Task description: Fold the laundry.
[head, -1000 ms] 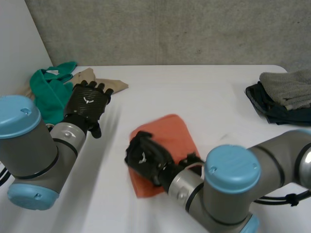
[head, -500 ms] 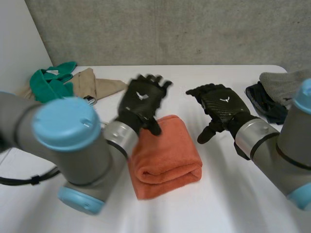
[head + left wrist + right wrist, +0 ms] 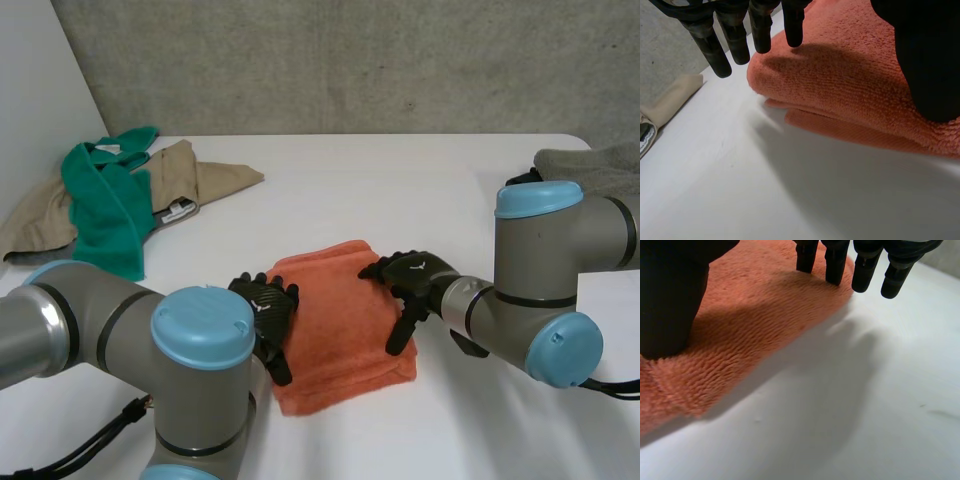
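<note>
A folded orange towel lies in the middle of the white table. My left hand rests at its left edge, open. In the left wrist view its straight fingers hang just past the towel's folded corner and the thumb lies on the top layer. My right hand sits on the towel's right edge, also open. In the right wrist view its thumb presses the towel, and the fingers reach over the far corner to the table.
A green cloth and a tan cloth lie crumpled at the back left; the tan cloth lies beyond my left fingers. A stack of folded grey and dark cloths sits at the back right.
The right hand let go of the towel and uncurled. Both hands then swung in above the towel and came down onto its left and right edges.
</note>
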{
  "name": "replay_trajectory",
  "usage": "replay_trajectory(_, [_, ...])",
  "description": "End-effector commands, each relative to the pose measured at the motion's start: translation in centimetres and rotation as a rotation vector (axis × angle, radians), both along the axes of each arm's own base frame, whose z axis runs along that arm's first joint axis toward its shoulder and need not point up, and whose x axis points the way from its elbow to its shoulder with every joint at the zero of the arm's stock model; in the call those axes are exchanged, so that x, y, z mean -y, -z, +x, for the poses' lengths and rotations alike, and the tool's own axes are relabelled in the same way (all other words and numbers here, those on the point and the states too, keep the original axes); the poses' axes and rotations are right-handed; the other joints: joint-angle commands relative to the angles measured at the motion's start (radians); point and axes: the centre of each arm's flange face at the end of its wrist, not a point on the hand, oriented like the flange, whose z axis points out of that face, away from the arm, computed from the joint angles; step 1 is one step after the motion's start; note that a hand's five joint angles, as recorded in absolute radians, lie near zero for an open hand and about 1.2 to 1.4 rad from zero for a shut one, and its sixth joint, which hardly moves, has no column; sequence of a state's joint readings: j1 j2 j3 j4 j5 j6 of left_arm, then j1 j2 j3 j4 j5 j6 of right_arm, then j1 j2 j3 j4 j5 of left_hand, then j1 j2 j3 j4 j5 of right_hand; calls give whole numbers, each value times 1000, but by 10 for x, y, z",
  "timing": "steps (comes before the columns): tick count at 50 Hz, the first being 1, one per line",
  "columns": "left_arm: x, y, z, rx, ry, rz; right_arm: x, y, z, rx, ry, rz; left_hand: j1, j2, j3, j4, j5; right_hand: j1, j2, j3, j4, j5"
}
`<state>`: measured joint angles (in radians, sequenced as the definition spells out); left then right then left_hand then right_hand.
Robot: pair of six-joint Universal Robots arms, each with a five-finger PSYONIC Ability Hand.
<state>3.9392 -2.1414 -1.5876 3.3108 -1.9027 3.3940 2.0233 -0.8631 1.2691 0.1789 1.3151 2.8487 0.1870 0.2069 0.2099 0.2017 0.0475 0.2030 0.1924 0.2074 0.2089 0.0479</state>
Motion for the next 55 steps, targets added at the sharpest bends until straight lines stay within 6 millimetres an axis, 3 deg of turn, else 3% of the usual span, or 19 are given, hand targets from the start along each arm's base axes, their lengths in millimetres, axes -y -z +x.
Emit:
replay_trajectory(1, [8,-16,-4,-45,37,-18,-1,-28,-2,11,8,-164,-12,-31,-34,-26,-47,-28,-18,-33,-34,-48])
replay_trajectory(5, [15,-51,-11,-128,58,-96,-20,-52,-1,37,-28,-282,-12,-32,-35,-27,-47,-28,-18,-33,-34,-48])
replay_trajectory(8, [23,-72,-13,-177,75,-136,-44,-55,0,29,-80,-364,-12,-32,-35,-27,-47,-28,-18,-33,-34,-48])
replay_trajectory(11, [35,-93,-17,-233,134,-176,-62,-45,-4,-3,-117,-394,-12,-32,-35,-27,-47,-28,-18,-33,-34,-48])
replay_trajectory(15, [47,-116,-23,-290,264,-193,-104,-15,-9,-48,-200,-372,-12,-32,-35,-27,-47,-28,-18,-33,-34,-48])
replay_trajectory(20, [51,-137,-30,-328,464,-135,-129,2,-6,-32,-249,-389,-12,-32,-35,-26,-47,-28,-18,-33,-34,-48])
replay_trajectory(24, [52,-141,-33,-343,542,-105,-126,12,-1,-10,-250,-430,-12,-32,-35,-26,-47,-28,-18,-33,-34,-48])
replay_trajectory(39, [52,-131,-40,-339,554,-81,-93,46,22,14,-244,-565,-9,-29,-32,-23,-44,66,77,62,61,47])
replay_trajectory(55, [52,-134,-39,-343,555,-87,-64,33,40,53,-217,-657,-12,-32,-35,-26,-47,466,477,462,460,447])
